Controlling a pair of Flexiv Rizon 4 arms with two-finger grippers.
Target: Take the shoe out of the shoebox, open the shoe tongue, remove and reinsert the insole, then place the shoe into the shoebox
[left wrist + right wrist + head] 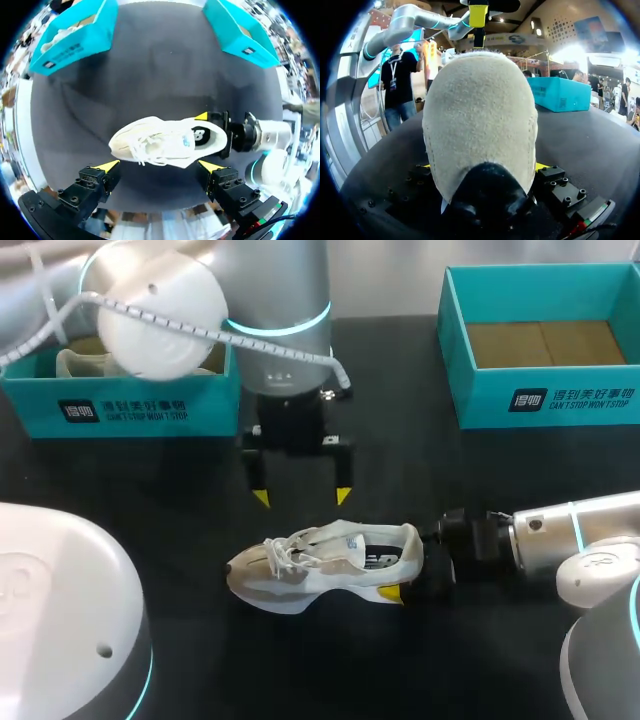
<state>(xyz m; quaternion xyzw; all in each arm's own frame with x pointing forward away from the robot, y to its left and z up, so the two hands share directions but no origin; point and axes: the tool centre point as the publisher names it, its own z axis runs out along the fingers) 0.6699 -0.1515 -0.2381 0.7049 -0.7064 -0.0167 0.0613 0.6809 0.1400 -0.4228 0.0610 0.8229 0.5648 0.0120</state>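
Shoe [480, 115] fills right pincer [408, 565]; shoebox [560, 92] beyond.

Head view overhead, left wrist above shoe [165, 142], right wrist close behind it

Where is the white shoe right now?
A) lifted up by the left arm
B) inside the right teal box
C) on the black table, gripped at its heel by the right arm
C: the white shoe lies on the table with the right gripper closed on its heel.
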